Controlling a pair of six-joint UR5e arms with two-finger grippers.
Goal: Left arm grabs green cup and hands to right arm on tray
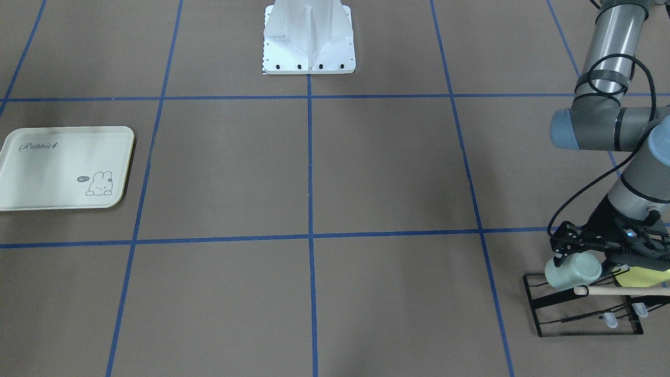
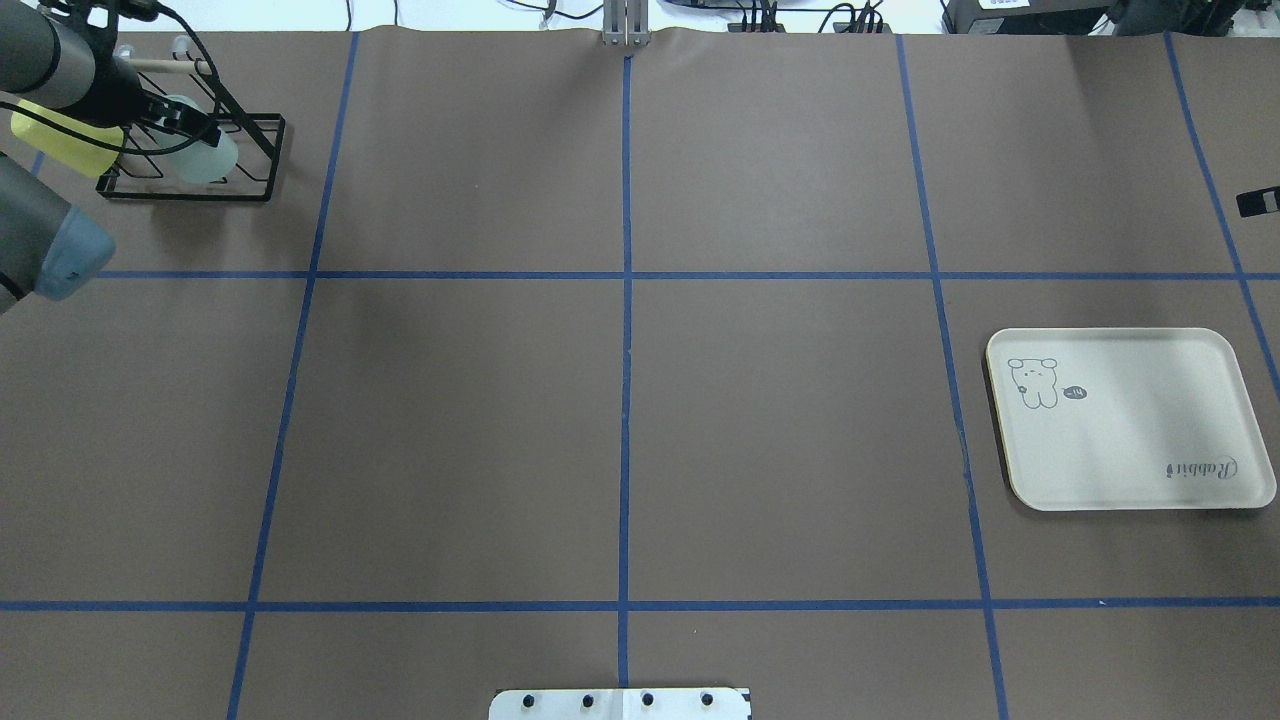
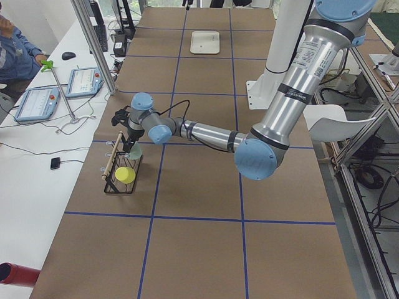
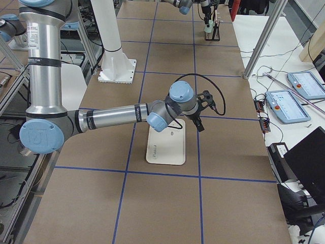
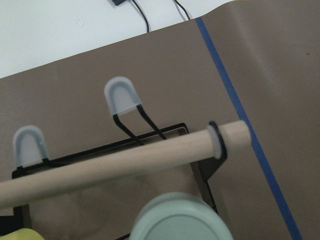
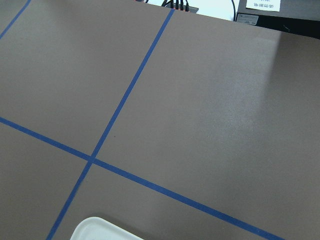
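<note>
The pale mint-green cup (image 1: 572,270) lies tilted in a black wire rack (image 1: 533,298) at the table's corner on my left side. It also shows in the overhead view (image 2: 208,158), and its base fills the bottom of the left wrist view (image 5: 180,222). My left gripper (image 1: 581,255) is right at the cup with fingers on either side; I cannot tell whether they press on it. The cream Rabbit tray (image 2: 1130,440) lies bare on my right side. My right gripper (image 4: 199,123) hovers above the tray's outer end; I cannot tell if it is open or shut.
A yellow-green cup (image 1: 641,275) sits in the same rack beside the mint one. A wooden dowel (image 5: 125,162) runs along the rack's top, with capped prongs (image 5: 121,96) beyond it. The robot's white base plate (image 1: 309,52) is at the middle of the table's edge.
</note>
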